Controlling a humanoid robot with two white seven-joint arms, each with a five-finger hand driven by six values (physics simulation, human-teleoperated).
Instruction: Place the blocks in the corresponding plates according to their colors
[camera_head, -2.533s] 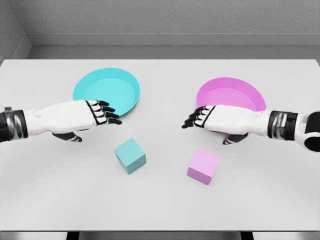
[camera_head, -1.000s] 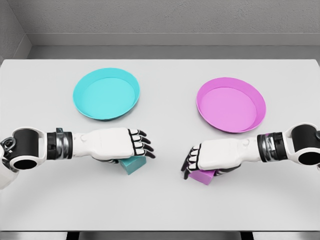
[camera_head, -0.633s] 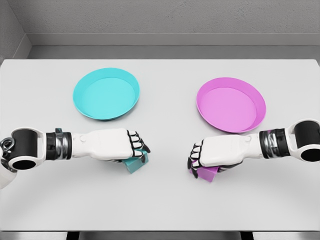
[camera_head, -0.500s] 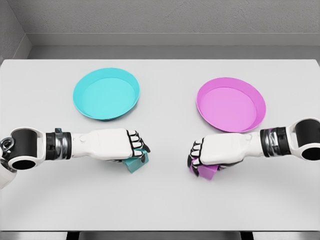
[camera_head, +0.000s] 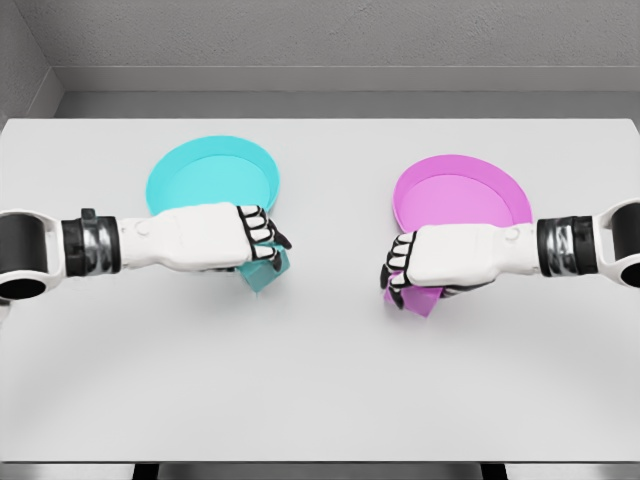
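Observation:
My left hand (camera_head: 258, 238) is shut on the teal block (camera_head: 266, 271), which hangs just below its curled fingers, lifted off the table. It sits at the near right rim of the teal plate (camera_head: 200, 172). On the other side, my right hand (camera_head: 400, 268) is shut on the pink block (camera_head: 424, 300), mostly hidden under the palm and also raised. That hand overlaps the near left rim of the pink plate (camera_head: 470, 190).
The white table (camera_head: 320, 390) stretches wide in front of both hands. Grey walls stand behind the table's far edge.
Both hands closed on their blocks and lifted them. They have since moved away from me, toward the matching plates.

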